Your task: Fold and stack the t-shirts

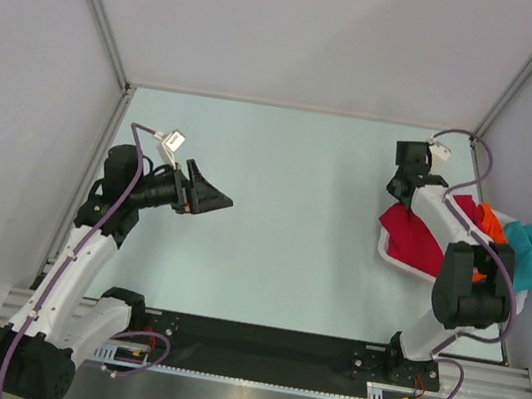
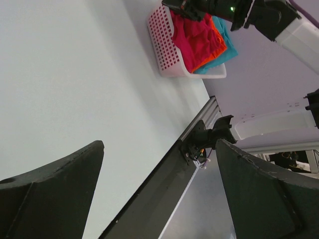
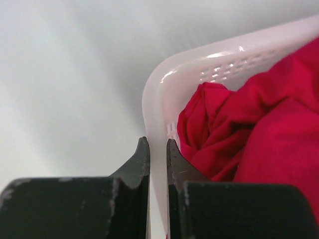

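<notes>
Your right end effector (image 3: 157,149) is pinched nearly closed on the rim of the white slatted plastic basket (image 3: 155,94), at the right edge of the pale green bench (image 1: 284,213). The crimson red t-shirt (image 1: 411,241), bright orange t-shirt (image 1: 491,219) & teal blue t-shirt (image 1: 531,252) sit bunched inside, none folded yet. The left end effector (image 1: 208,197) hangs wide open & empty over the left side. Prob. step one: next, release the rim & grip the red cloth. Plain grey panel walls (image 1: 312,35) enclose the bench.
</notes>
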{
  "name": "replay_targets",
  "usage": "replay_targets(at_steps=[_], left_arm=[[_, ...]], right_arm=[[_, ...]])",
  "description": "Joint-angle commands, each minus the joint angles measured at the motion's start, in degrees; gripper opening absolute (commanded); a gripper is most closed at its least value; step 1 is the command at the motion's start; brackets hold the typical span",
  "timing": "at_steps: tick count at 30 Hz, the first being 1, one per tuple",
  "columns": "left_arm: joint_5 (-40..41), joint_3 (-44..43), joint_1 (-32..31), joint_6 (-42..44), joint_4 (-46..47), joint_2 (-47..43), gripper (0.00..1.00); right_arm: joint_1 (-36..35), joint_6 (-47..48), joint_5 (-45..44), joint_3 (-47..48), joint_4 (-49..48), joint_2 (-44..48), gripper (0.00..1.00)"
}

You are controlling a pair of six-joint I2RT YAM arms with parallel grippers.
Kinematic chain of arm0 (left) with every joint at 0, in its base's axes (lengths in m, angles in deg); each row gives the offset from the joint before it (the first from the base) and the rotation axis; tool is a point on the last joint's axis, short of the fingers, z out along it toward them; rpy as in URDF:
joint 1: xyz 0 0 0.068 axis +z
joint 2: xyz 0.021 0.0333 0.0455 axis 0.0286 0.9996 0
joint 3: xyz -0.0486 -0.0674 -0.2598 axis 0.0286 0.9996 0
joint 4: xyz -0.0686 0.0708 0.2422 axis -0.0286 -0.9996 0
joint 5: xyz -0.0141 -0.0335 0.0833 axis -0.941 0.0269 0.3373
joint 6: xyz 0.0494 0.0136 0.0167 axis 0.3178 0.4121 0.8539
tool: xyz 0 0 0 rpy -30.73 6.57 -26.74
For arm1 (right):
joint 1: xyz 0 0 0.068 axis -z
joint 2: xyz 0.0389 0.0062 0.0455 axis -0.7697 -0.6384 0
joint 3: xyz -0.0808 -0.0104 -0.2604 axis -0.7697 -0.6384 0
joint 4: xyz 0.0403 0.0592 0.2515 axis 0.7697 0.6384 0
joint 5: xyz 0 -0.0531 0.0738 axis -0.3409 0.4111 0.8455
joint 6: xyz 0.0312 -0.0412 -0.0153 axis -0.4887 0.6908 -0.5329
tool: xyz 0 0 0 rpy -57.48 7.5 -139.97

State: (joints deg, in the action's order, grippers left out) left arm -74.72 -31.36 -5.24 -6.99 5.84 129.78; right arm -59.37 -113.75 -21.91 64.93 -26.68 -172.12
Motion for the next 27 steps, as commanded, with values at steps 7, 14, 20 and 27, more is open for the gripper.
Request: replay_targets(at_steps=[7, 14, 20, 27], left_arm=[[-0.02, -2.46, 0.55, 0.65, -1.65, -2.14, 1.00], [1.13, -8.43, 0.63, 3.82, -8.94, -1.62, 1.00], [1.40, -10.02, 0.63, 5.41, -10.62, 0.23, 1.00], [2.19, -10.37, 0.63, 5.85, -10.54, 2.95, 1.00]], right_arm=[[4.29, 3.48, -5.39, 34.01, 6.41, -31.57, 0.00], [9.29, -0.73, -15.15, 49.23, 10.27, -41.52, 0.00], [15.89, -5.40, -14.98, 57.15, 14.14, -46.37, 0.00], [20.81, -5.84, -17.17, 66.91, 18.19, -51.91, 0.00]])
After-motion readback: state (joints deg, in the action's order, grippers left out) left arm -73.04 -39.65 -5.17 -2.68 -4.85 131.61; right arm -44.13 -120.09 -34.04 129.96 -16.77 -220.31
